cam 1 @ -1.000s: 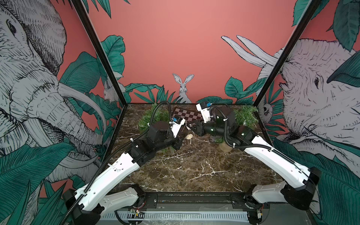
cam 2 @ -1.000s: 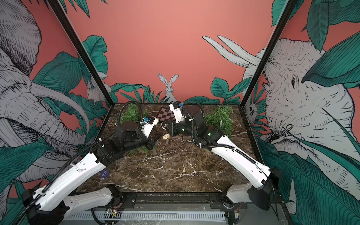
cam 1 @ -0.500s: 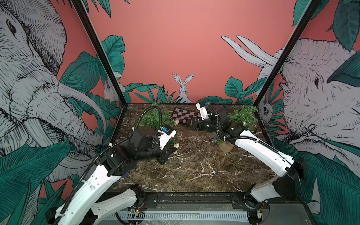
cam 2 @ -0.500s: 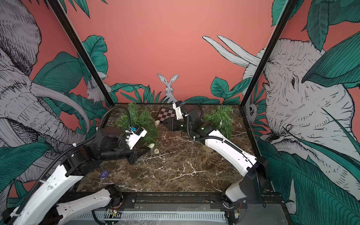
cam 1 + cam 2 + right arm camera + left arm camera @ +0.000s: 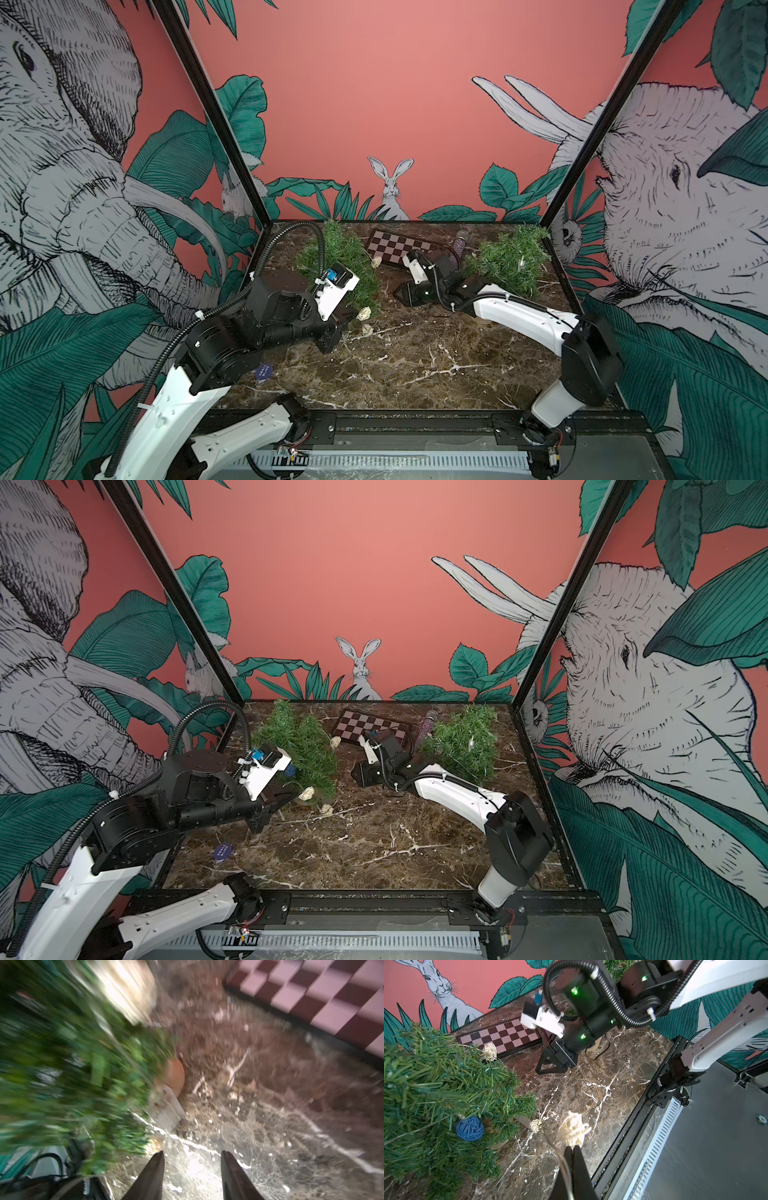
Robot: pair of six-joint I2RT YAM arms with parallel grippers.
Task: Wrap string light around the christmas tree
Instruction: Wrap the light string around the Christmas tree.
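Pulled back from the middle, the left gripper [image 5: 572, 1148] now sits by the near foot of the left christmas tree [image 5: 343, 266], jaws pinched together on the string light [image 5: 572, 1130], whose wire trails into the branches. Bare marble table [image 5: 415, 365] lies open in front. Further right, the right gripper [image 5: 192, 1154] reaches low on a stretched arm, jaws apart and empty, just before the chessboard [image 5: 395, 249].

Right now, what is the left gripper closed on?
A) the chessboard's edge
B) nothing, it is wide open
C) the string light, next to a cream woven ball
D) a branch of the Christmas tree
C: in the left wrist view the left gripper is shut on the string light right at one of its cream woven balls, clear of the Christmas tree beside it.
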